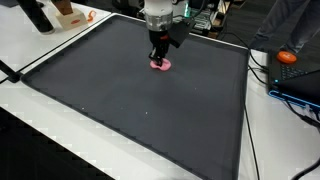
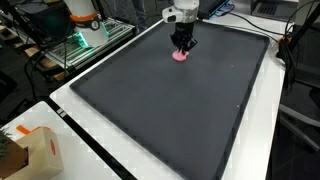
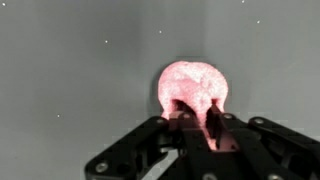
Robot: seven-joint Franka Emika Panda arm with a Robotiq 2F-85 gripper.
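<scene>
A small pink soft object (image 1: 161, 65) (image 2: 180, 57) lies on the far part of a large dark mat (image 1: 130, 115) (image 2: 180, 115). My gripper (image 1: 159, 57) (image 2: 182, 47) points straight down onto it. In the wrist view the pink object (image 3: 192, 85) glows bright just beyond the black fingers (image 3: 225, 135). The gripper (image 3: 197, 122) has its jaws close together, with a strip of the pink object pinched between them. The object's underside rests on or very near the mat; I cannot tell which.
The mat lies on a white table (image 1: 40, 60). An orange item (image 1: 288, 57) and a dark, blue-edged item (image 1: 300, 88) with cables sit beside one mat edge. A cardboard box (image 2: 35, 150) stands at a table corner. Green-lit equipment (image 2: 75, 42) stands off the table.
</scene>
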